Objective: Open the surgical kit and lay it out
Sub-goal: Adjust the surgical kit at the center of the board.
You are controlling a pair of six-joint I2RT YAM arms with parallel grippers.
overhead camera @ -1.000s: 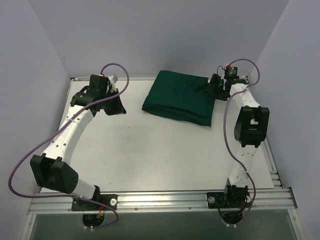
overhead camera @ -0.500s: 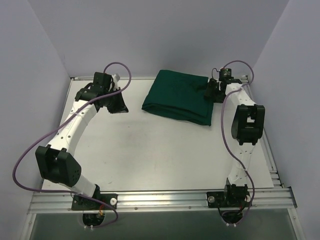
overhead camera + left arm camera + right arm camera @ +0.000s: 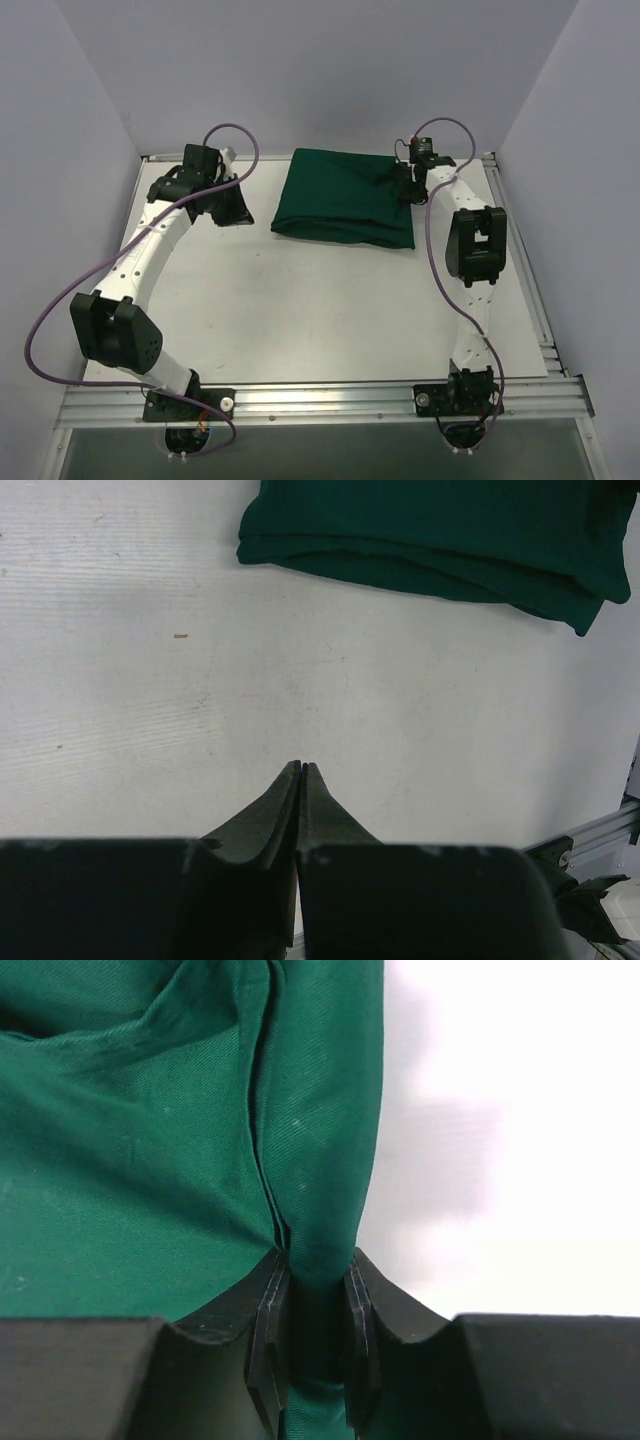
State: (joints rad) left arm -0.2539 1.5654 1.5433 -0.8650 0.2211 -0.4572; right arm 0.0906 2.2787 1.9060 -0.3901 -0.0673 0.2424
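Note:
The surgical kit [image 3: 345, 195] is a folded dark green cloth bundle lying at the back middle of the white table; its contents are hidden inside the wrap. My right gripper [image 3: 408, 186] sits at the bundle's right edge, and in the right wrist view its fingers [image 3: 316, 1278] are shut on a fold of the green cloth [image 3: 310, 1160]. My left gripper [image 3: 238, 212] hovers left of the bundle, shut with nothing in it. The left wrist view shows its closed tips [image 3: 302, 768] over bare table, the kit [image 3: 440, 540] further ahead.
Pale grey walls close in the table [image 3: 300, 300] on the left, back and right. An aluminium rail [image 3: 320, 400] runs along the near edge, carrying both arm bases. Purple cables loop from each arm.
My right gripper closed on the cloth's right edge and moved left, pushing the bundle a little to the left. The left arm has shifted slightly.

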